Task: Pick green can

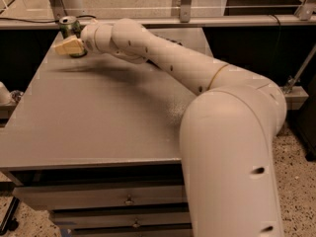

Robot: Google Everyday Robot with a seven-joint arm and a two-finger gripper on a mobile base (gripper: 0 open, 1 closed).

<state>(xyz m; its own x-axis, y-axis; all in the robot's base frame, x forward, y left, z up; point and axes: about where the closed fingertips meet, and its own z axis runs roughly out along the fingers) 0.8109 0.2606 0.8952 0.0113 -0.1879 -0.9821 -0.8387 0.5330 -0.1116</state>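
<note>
Grey table [98,127], far left corner: green can [67,24] upright; end effector [72,46] right at can, grip state indiscernible.

The robot's pale yellow claw [68,46], at the far left corner of the tabletop [98,127], caps a smooth cream-white arm [163,56]. Behind the claw, rounded segments widen into a bulky shell, dotted with small dark recessed holes and ringed by a thin tan seam.
</note>
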